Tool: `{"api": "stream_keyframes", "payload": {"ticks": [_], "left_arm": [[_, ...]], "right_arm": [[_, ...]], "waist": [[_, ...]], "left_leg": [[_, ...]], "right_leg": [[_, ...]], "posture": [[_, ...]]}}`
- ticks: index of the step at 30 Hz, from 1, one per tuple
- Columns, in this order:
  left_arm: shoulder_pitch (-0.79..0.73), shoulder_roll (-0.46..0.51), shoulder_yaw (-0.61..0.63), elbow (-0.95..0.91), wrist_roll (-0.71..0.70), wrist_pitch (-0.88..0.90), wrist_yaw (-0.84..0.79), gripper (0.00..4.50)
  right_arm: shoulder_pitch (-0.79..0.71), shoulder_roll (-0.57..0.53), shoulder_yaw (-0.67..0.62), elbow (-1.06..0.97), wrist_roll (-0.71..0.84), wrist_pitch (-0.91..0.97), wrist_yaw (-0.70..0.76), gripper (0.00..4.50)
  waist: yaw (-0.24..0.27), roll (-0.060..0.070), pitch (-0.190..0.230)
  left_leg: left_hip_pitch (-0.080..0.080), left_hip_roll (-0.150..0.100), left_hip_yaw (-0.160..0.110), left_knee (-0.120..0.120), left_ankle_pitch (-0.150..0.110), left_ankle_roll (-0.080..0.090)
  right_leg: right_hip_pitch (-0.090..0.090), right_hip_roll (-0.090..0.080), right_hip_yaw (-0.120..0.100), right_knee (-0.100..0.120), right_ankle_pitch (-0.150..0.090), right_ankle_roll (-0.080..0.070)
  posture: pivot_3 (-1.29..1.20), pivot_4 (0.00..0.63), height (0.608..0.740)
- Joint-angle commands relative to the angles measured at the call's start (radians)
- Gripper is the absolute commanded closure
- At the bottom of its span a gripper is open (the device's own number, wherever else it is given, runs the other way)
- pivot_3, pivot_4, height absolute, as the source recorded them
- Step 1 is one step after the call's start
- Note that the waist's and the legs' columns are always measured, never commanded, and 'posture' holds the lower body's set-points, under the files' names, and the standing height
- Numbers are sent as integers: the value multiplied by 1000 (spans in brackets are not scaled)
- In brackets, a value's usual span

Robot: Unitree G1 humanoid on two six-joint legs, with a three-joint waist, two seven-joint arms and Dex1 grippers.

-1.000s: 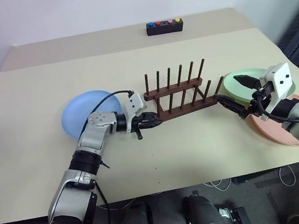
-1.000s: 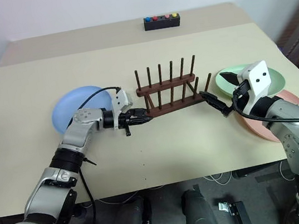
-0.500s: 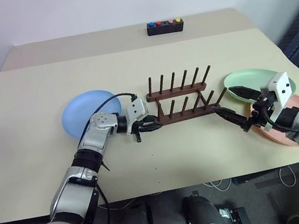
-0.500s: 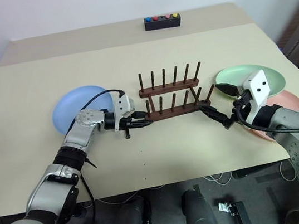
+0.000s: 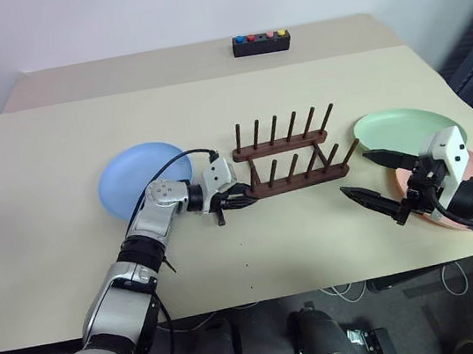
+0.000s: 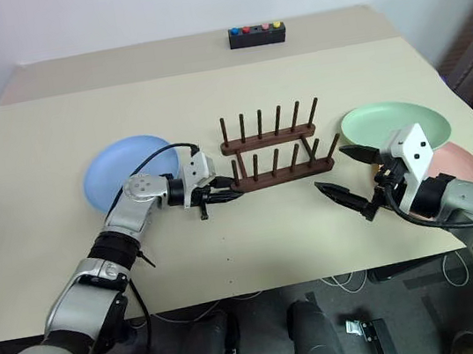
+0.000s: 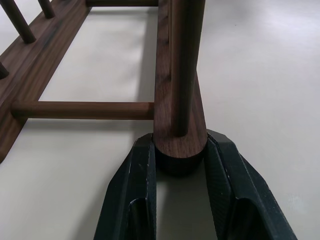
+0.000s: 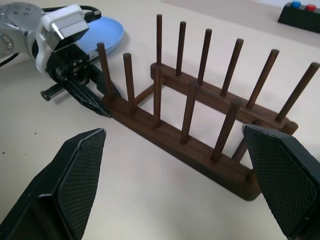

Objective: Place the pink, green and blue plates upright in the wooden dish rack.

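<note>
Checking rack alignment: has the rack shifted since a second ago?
Yes. The wooden dish rack has settled flat and squarer to the black button box, left gripper clamping its near rail end.

We see open bench [image 5: 299, 239] in front of the wooden dish rack [image 5: 294, 173]; the left gripper [image 5: 238, 200] blocks its left end
</note>
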Motion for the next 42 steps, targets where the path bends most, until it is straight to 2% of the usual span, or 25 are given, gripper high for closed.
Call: {"api": "stream_keyframes", "payload": {"ticks": [1,12,20,23,29,32,34,35,37,39,40,41,42], "left_arm": [[-35,-4,25,-3,-15,28,1,3782],[-38,-16,33,6,-17,28,-4,3782],[-39,-9,40,6,-30,26,-59,25],[-40,3,63,-13,-35,31,-33,25],[-7,67,133,-236,-175,308,-104,25],[-2,122,156,-328,-193,372,-86,801],[-2,148,173,-387,-217,430,-69,1762],[1,162,176,-415,-225,452,-66,2306],[8,181,176,-452,-232,472,-66,3315],[22,228,193,-520,-279,546,-96,4355],[31,256,211,-569,-345,644,-126,4500],[46,284,222,-617,-412,739,-158,4500],[65,298,227,-653,-452,780,-176,4500]], "right_arm": [[6,0,-20,-40,-9,-52,11,0],[22,1,-16,-37,-35,-117,20,0],[18,2,-8,-33,-38,-123,13,0],[15,4,-5,-32,-39,-122,9,0],[12,7,0,-24,-32,-112,2,0],[-9,16,5,8,-36,-115,-9,0],[-28,21,10,27,-34,-108,-17,0],[-37,24,12,35,-31,-104,-21,258],[-49,25,15,45,-24,-97,-22,885],[-57,22,21,54,-29,-103,-15,1860],[-59,22,24,58,-31,-108,-10,2436],[-59,24,29,62,-37,-114,-7,2839],[-60,26,35,69,-43,-118,-5,3453]], "waist": [[0,0,0],[-1,0,0],[-1,0,0],[-1,0,0],[-3,0,0],[-4,0,0],[-3,0,0],[-3,0,0],[-1,0,0],[-2,0,0],[-3,0,0],[-8,0,0],[-10,0,0]], "left_leg": [[0,0,0,0,0,0],[0,0,0,1,0,0],[0,0,0,1,0,0],[0,0,0,1,0,0],[0,0,0,1,0,0],[1,0,0,1,0,0],[1,0,0,1,0,0],[2,0,0,1,0,0],[2,0,0,1,1,0],[2,0,0,1,1,0],[2,0,0,1,1,0],[2,0,0,1,1,0],[2,0,0,1,0,0]], "right_leg": [[0,0,0,0,0,0],[0,0,0,0,0,0],[0,0,0,1,0,0],[0,0,0,1,0,0],[0,0,0,1,0,0],[0,0,0,2,0,0],[1,0,1,2,0,0],[1,0,1,2,0,0],[1,0,1,2,0,0],[1,0,1,2,0,0],[1,0,1,2,0,0],[1,0,1,2,0,0],[1,0,1,2,0,0]], "posture": [[0,150,740],[0,150,740],[0,150,740],[0,150,740],[0,150,740],[0,150,740],[0,150,740],[0,150,740],[0,150,740],[0,150,740],[0,150,740],[0,150,740],[0,150,740]]}}
